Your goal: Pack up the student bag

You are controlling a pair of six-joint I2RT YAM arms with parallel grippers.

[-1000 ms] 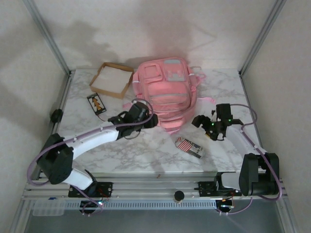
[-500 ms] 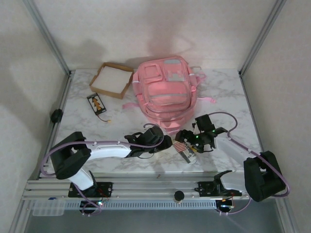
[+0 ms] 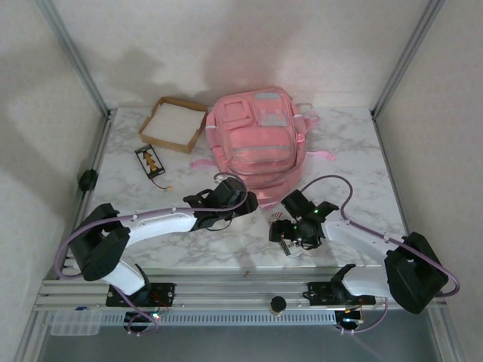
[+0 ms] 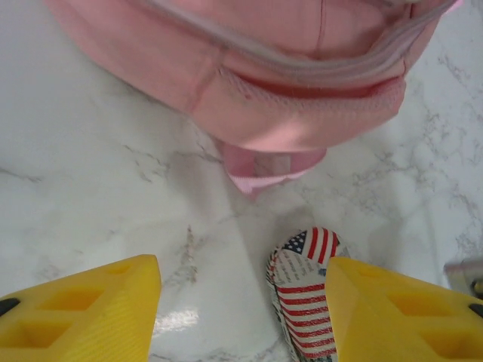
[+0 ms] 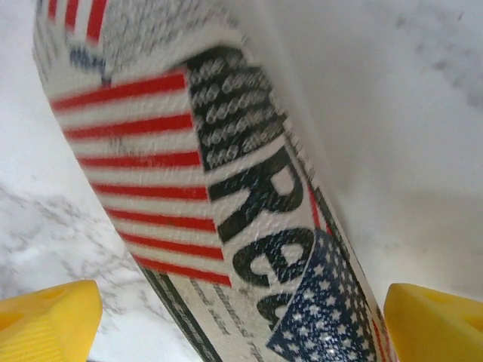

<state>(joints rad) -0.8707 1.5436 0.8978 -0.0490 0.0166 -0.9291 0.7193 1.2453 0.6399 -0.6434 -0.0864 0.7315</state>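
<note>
The student bag (image 3: 256, 143), a big pink backpack, lies flat at the back middle of the marble table; its lower edge and a strap end show in the left wrist view (image 4: 249, 75). A flag-print pouch (image 3: 291, 246) with red stripes and stars lies in front of it. My right gripper (image 3: 287, 237) is low over the pouch (image 5: 226, 188) and open, a yellow finger (image 5: 45, 317) on either side with marble showing between. My left gripper (image 3: 245, 204) is open just below the bag, and the pouch's end (image 4: 306, 302) lies beside its right finger (image 4: 400, 317).
A cardboard tray (image 3: 175, 124) with a white sheet sits at the back left. A small dark card with a cord (image 3: 150, 160) lies in front of it. Bare marble (image 3: 355, 151) stretches right of the bag. The table's front edge (image 3: 241, 269) runs just below my right gripper.
My right gripper has swung left and down from beside the bag onto the pouch. My left gripper dipped toward the pouch, then came back up near the bag's lower edge.
</note>
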